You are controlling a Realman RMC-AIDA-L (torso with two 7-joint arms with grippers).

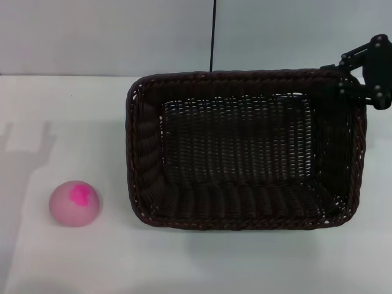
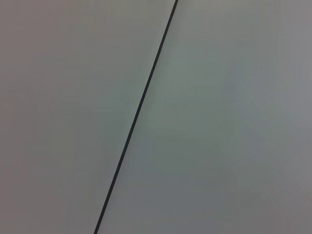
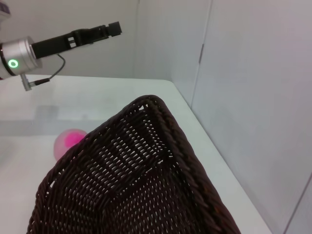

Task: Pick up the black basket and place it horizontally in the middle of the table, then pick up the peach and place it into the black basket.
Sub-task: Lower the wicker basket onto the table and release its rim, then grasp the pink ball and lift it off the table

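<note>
The black basket point(image 1: 245, 150) lies flat on the white table point(image 1: 184, 263), long side across, a little right of the middle, and is empty. It fills the lower part of the right wrist view point(image 3: 141, 180). My right gripper point(image 1: 365, 72) is at the basket's far right corner, right by the rim. The peach point(image 1: 75, 203) sits on the table in front and to the left of the basket, apart from it; the right wrist view shows it beyond the rim point(image 3: 69, 141). My left gripper point(image 3: 116, 28) hangs in the air high above the table's left side, out of the head view.
A grey wall with a thin dark vertical seam point(image 1: 212, 37) stands behind the table. The left arm's shadow point(image 1: 24, 138) falls on the table's left side. The table's far edge runs close behind the basket point(image 3: 195, 122).
</note>
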